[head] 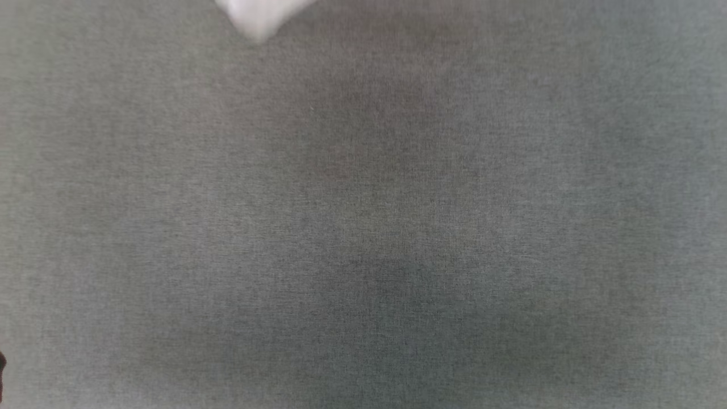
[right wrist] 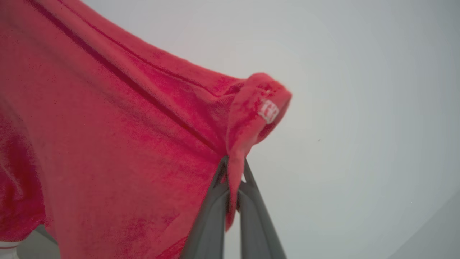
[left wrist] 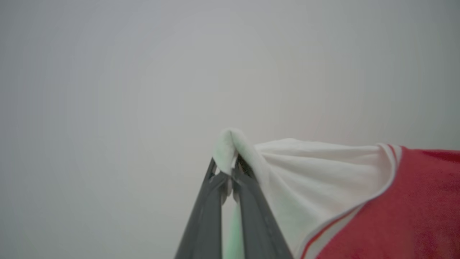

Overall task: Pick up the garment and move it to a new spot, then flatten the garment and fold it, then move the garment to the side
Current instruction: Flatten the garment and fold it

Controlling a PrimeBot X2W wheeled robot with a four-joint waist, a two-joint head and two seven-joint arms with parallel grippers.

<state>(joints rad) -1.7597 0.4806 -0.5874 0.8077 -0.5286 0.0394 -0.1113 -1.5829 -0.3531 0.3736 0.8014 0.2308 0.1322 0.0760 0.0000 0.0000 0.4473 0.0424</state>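
Left wrist view: left gripper (left wrist: 228, 169) pinches the garment (left wrist: 413, 205) by its white sleeve, lower centre; right gripper (right wrist: 233, 167) clamps its red edge.

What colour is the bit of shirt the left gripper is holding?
White: the sleeve, clearest in the left wrist view.

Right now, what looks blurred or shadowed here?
Head view: dim shadow on the grey surface, its weave sharp, white smear at top. Left wrist view: garment by the left gripper fairly sharp, background hazy. Right wrist view: its red part fairly sharp.
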